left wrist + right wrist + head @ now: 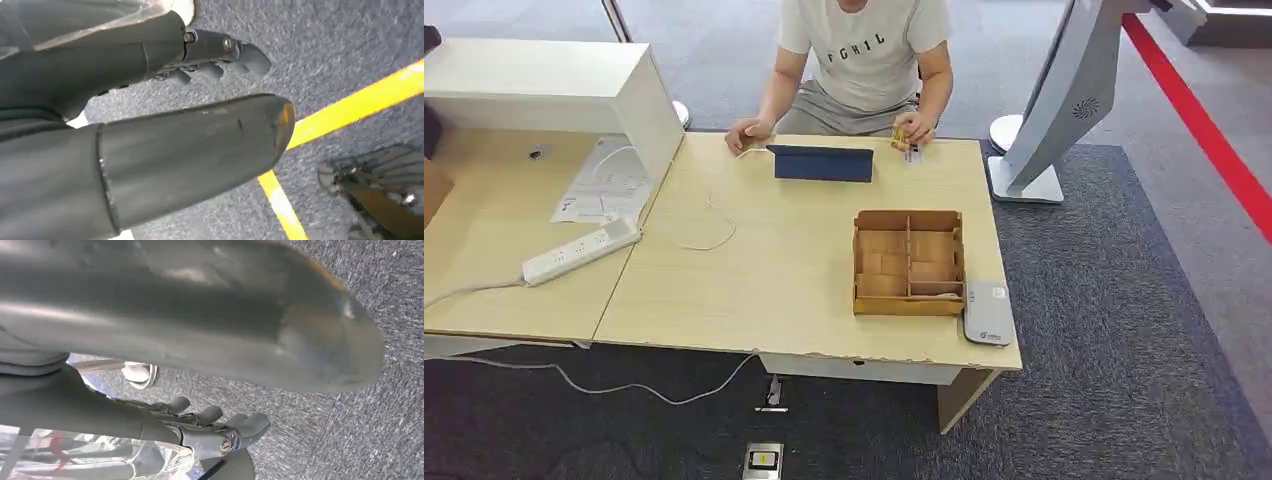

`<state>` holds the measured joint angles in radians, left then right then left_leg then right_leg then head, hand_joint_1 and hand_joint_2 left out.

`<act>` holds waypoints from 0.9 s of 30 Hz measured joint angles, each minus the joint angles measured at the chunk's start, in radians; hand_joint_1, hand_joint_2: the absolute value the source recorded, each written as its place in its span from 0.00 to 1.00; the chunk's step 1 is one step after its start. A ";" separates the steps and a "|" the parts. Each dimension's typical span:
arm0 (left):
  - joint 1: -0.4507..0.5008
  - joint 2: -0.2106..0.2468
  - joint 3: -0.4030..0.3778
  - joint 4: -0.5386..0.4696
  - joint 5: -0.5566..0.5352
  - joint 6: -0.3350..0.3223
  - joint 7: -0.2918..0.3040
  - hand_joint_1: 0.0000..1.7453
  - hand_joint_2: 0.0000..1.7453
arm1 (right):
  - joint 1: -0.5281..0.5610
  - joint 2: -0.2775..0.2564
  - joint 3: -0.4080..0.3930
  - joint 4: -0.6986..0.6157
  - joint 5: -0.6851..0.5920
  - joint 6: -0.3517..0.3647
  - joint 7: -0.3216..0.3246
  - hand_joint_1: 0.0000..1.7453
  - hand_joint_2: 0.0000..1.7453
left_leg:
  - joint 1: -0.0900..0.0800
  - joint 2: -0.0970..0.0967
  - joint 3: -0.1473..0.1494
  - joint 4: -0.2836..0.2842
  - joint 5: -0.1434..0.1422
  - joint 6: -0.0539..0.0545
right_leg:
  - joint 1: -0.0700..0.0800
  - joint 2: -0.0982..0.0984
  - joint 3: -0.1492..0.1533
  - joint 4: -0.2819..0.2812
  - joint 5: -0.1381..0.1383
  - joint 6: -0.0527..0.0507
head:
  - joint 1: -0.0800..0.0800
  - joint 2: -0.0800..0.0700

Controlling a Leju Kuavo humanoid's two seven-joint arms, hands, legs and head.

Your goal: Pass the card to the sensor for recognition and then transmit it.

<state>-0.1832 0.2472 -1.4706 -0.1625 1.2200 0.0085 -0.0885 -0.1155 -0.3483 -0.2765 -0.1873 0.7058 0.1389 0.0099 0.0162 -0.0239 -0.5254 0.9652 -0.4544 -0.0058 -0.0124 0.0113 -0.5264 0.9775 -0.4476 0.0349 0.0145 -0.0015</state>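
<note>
Desk in head view, light wood. Left side: a white cabinet at the far left corner, papers beside it, a white power strip nearer the front edge with its cable running off the left edge. Far edge, middle: a dark blue folded tablet case, a thin white cable looping in front of it. A person in a white shirt sits behind the far edge, one hand resting on the desk, the other holding a small yellowish item, maybe the card, too small to tell. Right side: a wooden compartment box; a grey card sensor touches its right side at the front right corner.

Left hand: hangs over grey carpet with yellow tape, fingers loosely spread, holding nothing. Right hand: over carpet, fingers apart, nothing held.
</note>
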 joint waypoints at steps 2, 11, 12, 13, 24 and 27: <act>0.000 0.001 0.000 0.001 0.007 0.018 -0.008 0.00 0.00 | 0.000 0.000 -0.005 0.000 -0.006 -0.005 0.002 0.00 0.00 | 0.000 0.000 0.000 0.000 0.000 0.000 | 0.000 0.000 0.000 0.000 0.000 0.000 | 0.000 0.000; -0.001 0.005 0.000 0.002 0.010 -0.020 -0.001 0.00 0.00 | 0.001 0.004 -0.021 0.000 0.009 -0.016 -0.027 0.00 0.00 | 0.000 0.000 0.000 0.000 0.000 0.000 | 0.000 0.000 0.000 0.000 0.000 0.000 | 0.000 0.000; -0.001 0.005 0.000 0.002 0.010 -0.023 0.001 0.00 0.00 | 0.001 0.006 -0.024 0.000 0.013 -0.016 -0.027 0.00 0.00 | 0.000 0.000 0.000 0.000 0.000 0.000 | 0.000 0.000 0.000 0.000 0.000 0.000 | 0.000 0.000; -0.001 0.005 0.000 0.002 0.011 -0.026 0.004 0.00 0.00 | 0.001 0.008 -0.028 0.000 0.014 -0.016 -0.027 0.00 0.00 | 0.000 0.000 0.000 0.000 0.000 0.000 | 0.000 0.000 0.000 0.000 0.000 0.000 | 0.000 0.000; -0.001 0.004 0.000 0.002 0.015 -0.033 0.017 0.00 0.00 | 0.001 0.010 -0.036 0.003 0.024 -0.015 -0.025 0.00 0.00 | 0.000 0.000 0.000 0.000 0.000 0.000 | 0.000 0.000 0.000 0.000 0.000 0.000 | 0.000 0.000; -0.001 0.004 0.000 0.002 0.016 -0.033 0.018 0.00 0.00 | 0.001 0.010 -0.036 0.003 0.025 -0.015 -0.025 0.00 0.00 | 0.000 0.000 0.000 0.000 0.000 0.000 | 0.000 0.000 0.000 0.000 0.000 0.000 | 0.000 0.000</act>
<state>-0.1838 0.2514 -1.4706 -0.1610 1.2364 -0.0244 -0.0706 -0.1147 -0.3380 -0.3124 -0.1843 0.7305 0.1240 -0.0149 0.0162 -0.0239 -0.5254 0.9652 -0.4544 -0.0058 -0.0124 0.0113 -0.5263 0.9775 -0.4476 0.0349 0.0145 -0.0015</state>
